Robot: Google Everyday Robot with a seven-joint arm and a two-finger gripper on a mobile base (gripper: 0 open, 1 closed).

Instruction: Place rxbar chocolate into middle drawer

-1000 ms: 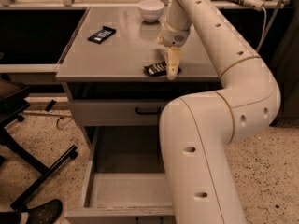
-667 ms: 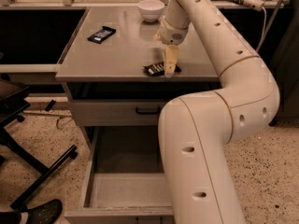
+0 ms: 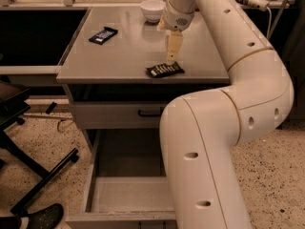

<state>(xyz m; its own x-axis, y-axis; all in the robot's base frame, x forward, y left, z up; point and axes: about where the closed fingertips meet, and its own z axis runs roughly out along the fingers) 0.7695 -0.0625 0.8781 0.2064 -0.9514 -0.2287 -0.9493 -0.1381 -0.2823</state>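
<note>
White arm (image 3: 224, 142) looping up from lower right, elbow bent, pincer (image 3: 170, 60) pointing straight down

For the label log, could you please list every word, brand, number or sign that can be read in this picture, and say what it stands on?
rxbar chocolate, near the front edge of the cabinet top, just below the end effector: rows of white lettering, too blurred to read.
Dark bar, back left on the same top: pale label, too blurred to read.
Nothing else bears readable text.
</note>
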